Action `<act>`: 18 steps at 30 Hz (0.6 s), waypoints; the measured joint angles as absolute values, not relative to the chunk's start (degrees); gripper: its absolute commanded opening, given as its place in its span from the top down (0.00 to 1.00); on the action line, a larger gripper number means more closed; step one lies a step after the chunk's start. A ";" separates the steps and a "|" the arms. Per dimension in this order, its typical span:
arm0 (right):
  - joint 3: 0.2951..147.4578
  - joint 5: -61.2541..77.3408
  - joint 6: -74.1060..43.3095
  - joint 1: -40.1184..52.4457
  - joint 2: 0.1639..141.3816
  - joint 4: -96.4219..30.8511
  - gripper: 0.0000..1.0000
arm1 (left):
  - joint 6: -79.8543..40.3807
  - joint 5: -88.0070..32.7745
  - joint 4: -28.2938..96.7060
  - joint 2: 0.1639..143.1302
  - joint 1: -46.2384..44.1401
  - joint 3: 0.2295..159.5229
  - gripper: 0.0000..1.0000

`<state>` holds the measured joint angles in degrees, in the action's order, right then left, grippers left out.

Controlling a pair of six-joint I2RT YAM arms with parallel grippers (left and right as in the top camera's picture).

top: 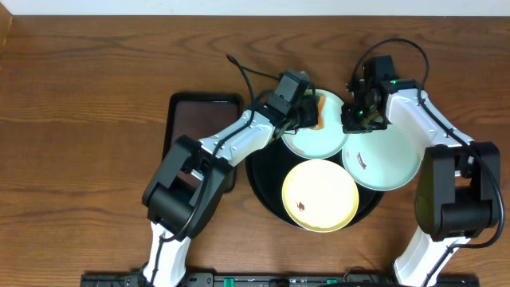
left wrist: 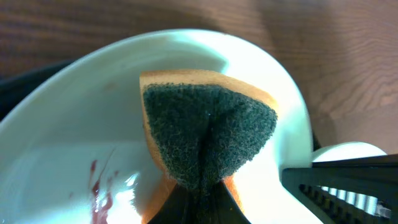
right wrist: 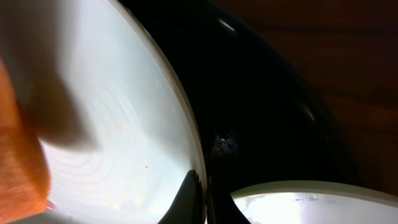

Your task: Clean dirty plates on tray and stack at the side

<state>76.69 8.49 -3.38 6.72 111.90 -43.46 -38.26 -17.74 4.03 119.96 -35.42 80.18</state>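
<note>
Wood table [top: 80,119] bears the tray [top: 264,185] holding three plates [top: 319,194]. On the far mint plate [top: 319,142], the left gripper [top: 307,117] clamps a sponge [left wrist: 208,134]. The right gripper [top: 358,118] pinches its rim.

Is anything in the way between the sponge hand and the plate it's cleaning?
No, nothing visible is in the way. The left hand is shut on the sponge, and the sponge looks pressed right against the mint plate, above its red smudges.
</note>
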 measured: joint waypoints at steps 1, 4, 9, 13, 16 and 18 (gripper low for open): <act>76.69 8.49 -3.38 6.72 111.90 -43.44 0.99 | -38.70 -17.72 4.10 120.14 -35.42 80.18 0.92; 76.69 8.49 -3.38 6.72 111.90 -43.44 0.99 | -39.75 -16.97 5.15 120.22 -35.42 80.34 0.93; 76.62 8.32 -3.38 6.72 111.90 -43.51 0.99 | -41.17 -13.37 10.85 121.62 -35.27 80.75 0.92; 76.38 8.36 -3.36 6.81 111.90 -43.66 0.99 | -39.97 -9.21 16.40 121.73 -34.98 82.06 0.93; 76.38 8.36 -3.38 6.81 111.90 -43.88 0.99 | -38.26 -4.80 21.78 121.75 -34.81 83.68 0.93; 76.38 8.64 -3.38 6.81 111.90 -43.88 0.99 | -36.84 -2.35 24.53 121.75 -34.76 84.60 0.93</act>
<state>76.38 8.64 -3.38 6.81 111.90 -43.88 -36.84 -2.35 24.53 121.75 -34.76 84.60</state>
